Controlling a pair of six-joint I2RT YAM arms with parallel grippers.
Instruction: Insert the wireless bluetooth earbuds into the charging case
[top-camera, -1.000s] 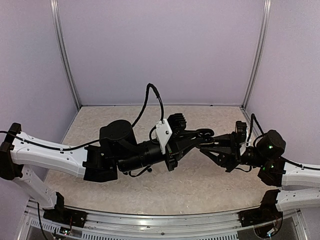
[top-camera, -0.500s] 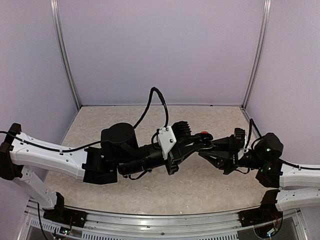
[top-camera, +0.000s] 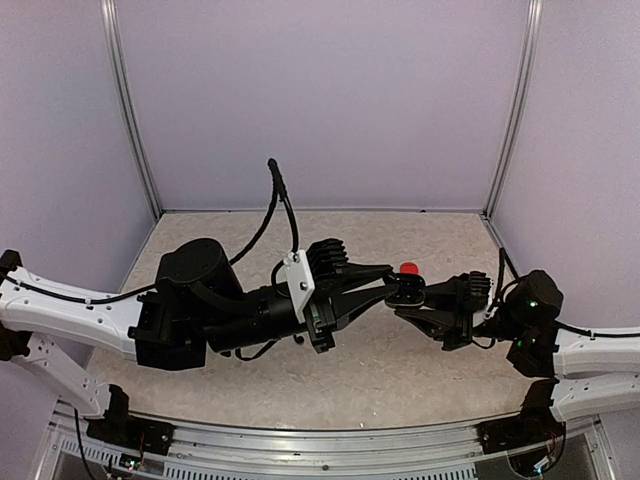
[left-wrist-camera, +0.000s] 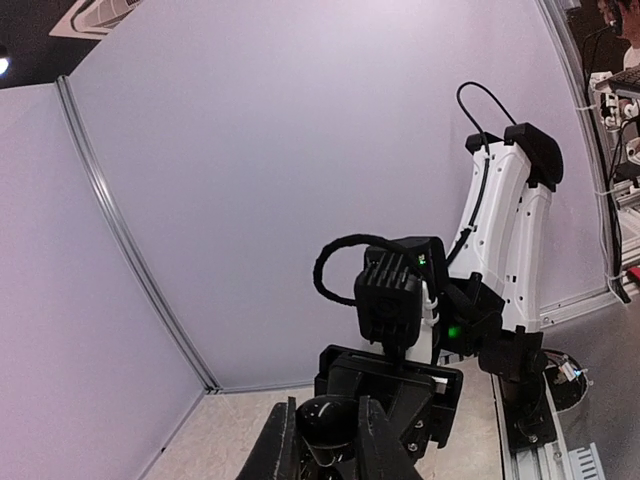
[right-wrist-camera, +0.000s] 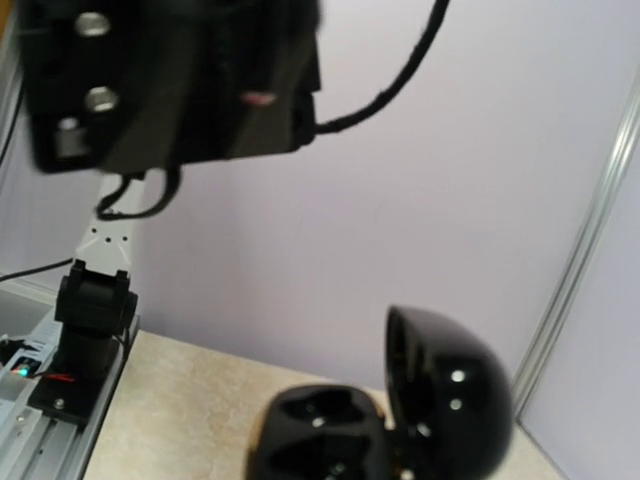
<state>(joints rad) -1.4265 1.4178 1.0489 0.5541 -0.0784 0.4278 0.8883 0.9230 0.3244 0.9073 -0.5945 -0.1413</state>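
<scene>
From above, the two arms meet over the tabletop (top-camera: 400, 235), a little right of its middle and about halfway between the far and near edges. The left fingers (top-camera: 380, 284) are clenched, their tips reaching the black charging case (top-camera: 408, 294). The right fingers (top-camera: 430, 312) come in from the right edge's side and are closed on that case. Just beyond the case, toward the far edge, is a small red piece that looks like a red earbud (top-camera: 408, 268). Whether it lies on the tabletop or is carried cannot be told.

In the left wrist view, the left fingers (left-wrist-camera: 285, 452) frame a glossy, rounded black shape at the bottom edge, which appears to be the charging case (left-wrist-camera: 322, 425). Whether they pinch it cannot be told. The right arm (left-wrist-camera: 500, 230) rises behind it.

In the right wrist view, the picture is blurred and the right fingers are out of frame. The charging case (right-wrist-camera: 320, 435) sits at the bottom edge with its lid (right-wrist-camera: 450, 385) swung up at the right. Its two wells are dark, and what is in them cannot be made out. The left arm (right-wrist-camera: 170, 80) fills the upper left.
</scene>
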